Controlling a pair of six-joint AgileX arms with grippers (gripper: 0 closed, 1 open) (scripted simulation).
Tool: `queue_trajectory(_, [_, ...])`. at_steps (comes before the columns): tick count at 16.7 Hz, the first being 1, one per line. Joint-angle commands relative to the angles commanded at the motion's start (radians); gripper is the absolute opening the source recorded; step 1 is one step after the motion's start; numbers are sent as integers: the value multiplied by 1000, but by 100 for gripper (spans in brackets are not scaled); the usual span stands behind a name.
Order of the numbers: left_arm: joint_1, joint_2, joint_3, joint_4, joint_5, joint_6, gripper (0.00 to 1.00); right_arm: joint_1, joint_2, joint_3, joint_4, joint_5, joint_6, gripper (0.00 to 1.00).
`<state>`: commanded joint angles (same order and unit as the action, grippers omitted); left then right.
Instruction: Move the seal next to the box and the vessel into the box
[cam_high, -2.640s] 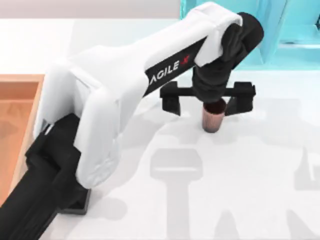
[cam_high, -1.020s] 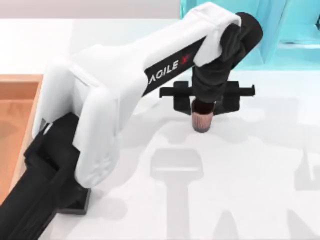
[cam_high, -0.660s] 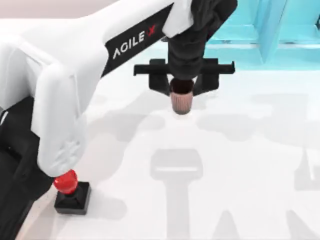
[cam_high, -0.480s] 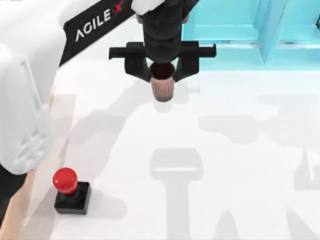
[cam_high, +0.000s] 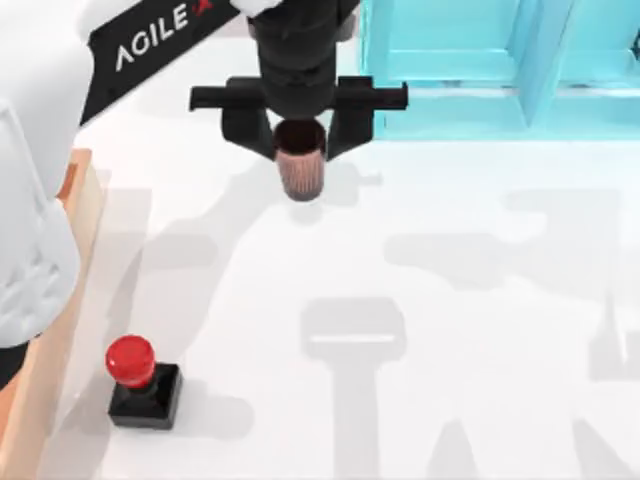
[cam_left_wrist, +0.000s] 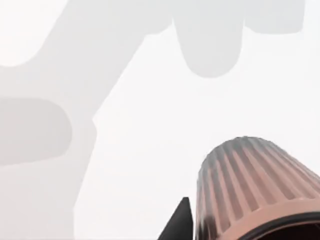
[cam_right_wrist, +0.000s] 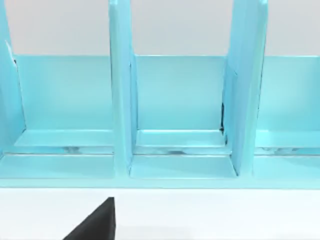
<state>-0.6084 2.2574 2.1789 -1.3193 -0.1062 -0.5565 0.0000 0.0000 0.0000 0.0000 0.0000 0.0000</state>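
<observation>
My left gripper (cam_high: 299, 150) is shut on the vessel (cam_high: 301, 168), a small ribbed copper-brown cup held upright above the table near the back. The left wrist view shows the vessel (cam_left_wrist: 255, 187) close up over bare white table. The seal (cam_high: 138, 378), a red knob on a black square block, stands at the front left, close beside the box's light-wood rim (cam_high: 55, 340). Most of the box lies under my left arm or off the left edge.
A cyan shelf-like frame (cam_high: 500, 60) stands along the back right; the right wrist view looks into its compartments (cam_right_wrist: 180, 115). Grey shadows of the arms fall across the white table (cam_high: 450, 330).
My left gripper has lifted the vessel off the table and carried it left and toward the back. The arm's swing has uncovered the seal and the box rim.
</observation>
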Motion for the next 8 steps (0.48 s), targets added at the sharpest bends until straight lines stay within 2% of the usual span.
queue_trajectory(4, [145,-122,-140,33,13,141,0,0,0,0,0,0,0,100])
queue_trajectory(8, [450,-338,-377,89,51,406,0,0,0,0,0,0,0,100])
